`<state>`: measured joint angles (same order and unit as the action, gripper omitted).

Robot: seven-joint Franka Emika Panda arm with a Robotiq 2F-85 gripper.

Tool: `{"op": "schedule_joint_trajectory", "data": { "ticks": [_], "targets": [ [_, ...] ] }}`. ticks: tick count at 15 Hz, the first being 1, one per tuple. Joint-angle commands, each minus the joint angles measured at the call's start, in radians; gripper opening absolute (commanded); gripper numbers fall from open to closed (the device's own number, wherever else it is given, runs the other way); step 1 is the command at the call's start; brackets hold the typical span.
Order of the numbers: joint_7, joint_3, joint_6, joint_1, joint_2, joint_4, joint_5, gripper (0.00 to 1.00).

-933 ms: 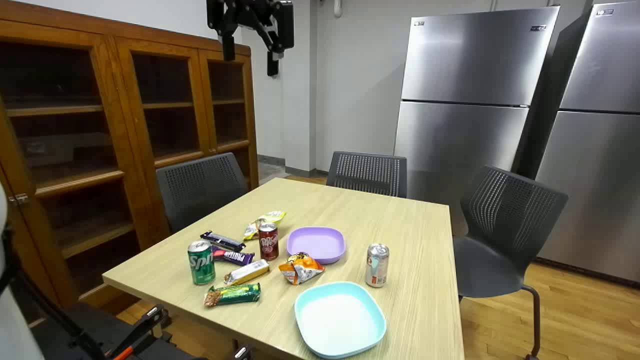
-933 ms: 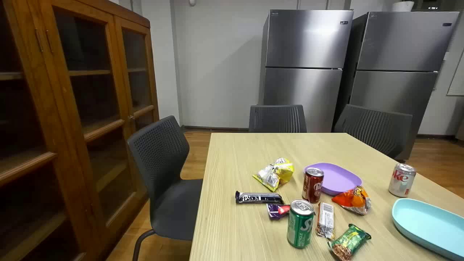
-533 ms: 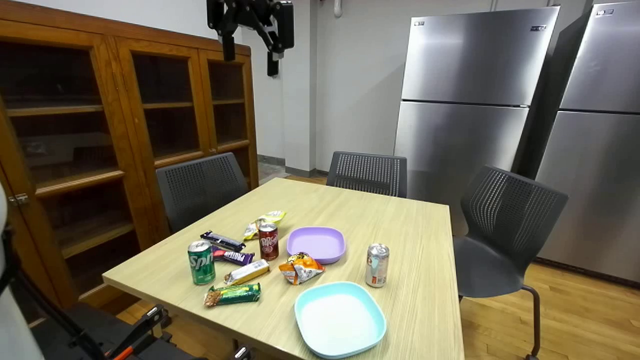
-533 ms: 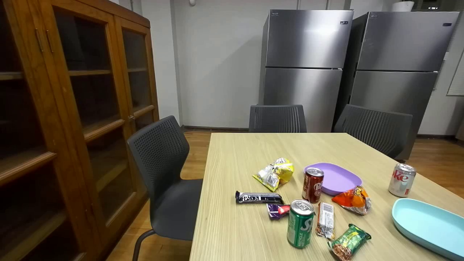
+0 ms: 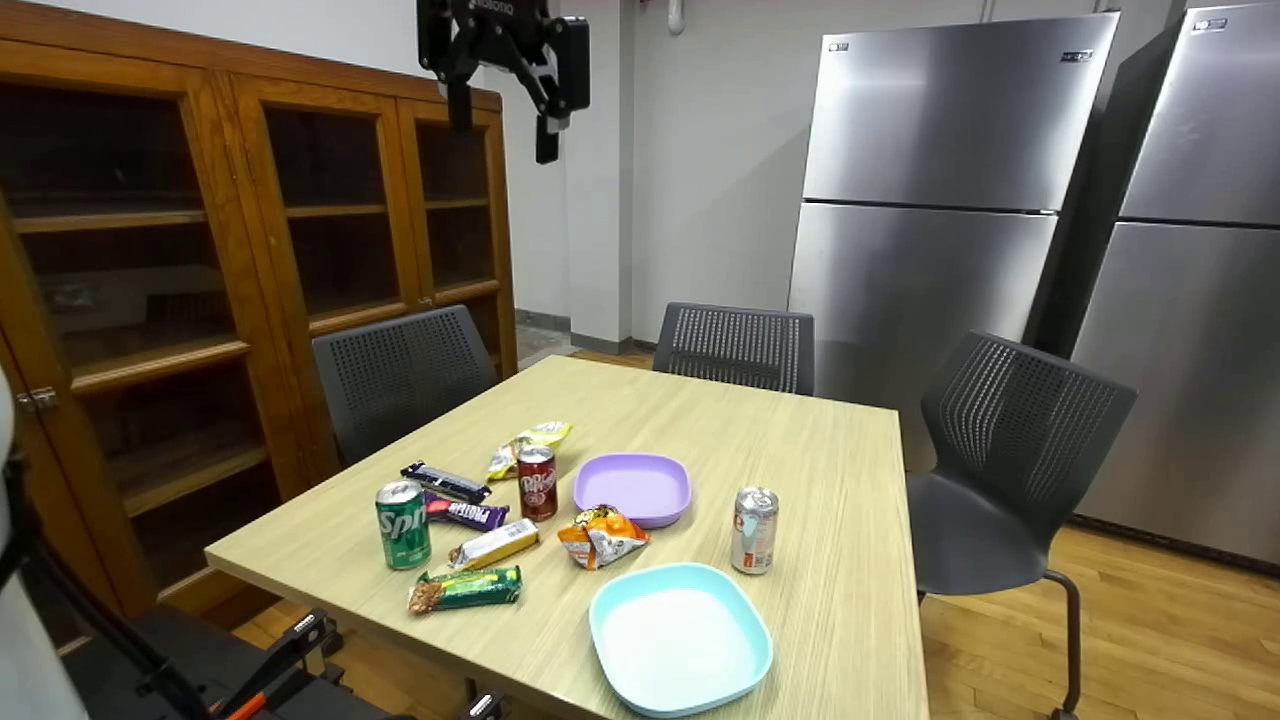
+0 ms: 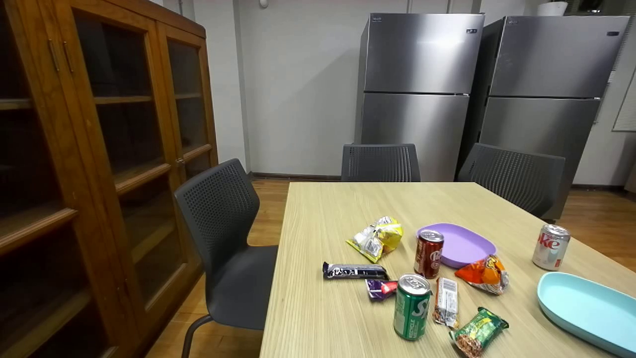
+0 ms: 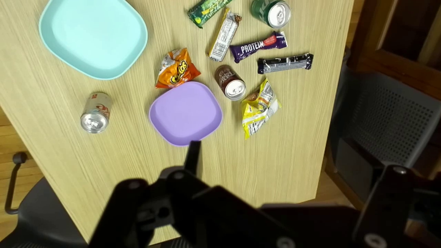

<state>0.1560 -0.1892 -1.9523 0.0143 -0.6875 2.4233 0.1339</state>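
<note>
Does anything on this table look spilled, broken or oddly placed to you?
Nothing really stands out. The green can, dark red can and silver can all stand upright, and I see no spill. The orange bag lies close beside the purple plate, perhaps touching it, which hardly looks wrong.

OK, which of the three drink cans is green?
The Sprite can, standing beside the purple protein bar; the Dr Pepper can is dark red and the third can silver.
</note>
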Motion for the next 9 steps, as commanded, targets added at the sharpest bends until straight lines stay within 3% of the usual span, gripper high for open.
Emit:
{"op": "schedule_joint_trajectory", "data": {
  "ticks": [1, 9],
  "targets": [
    [0.032, 0.006, -0.065, -0.023, 0.036, 0.019, 0.001, 1.0],
    [0.06, 0.013, -0.295, -0.001, 0.092, 0.106, 0.014, 1.0]
  ]
}}
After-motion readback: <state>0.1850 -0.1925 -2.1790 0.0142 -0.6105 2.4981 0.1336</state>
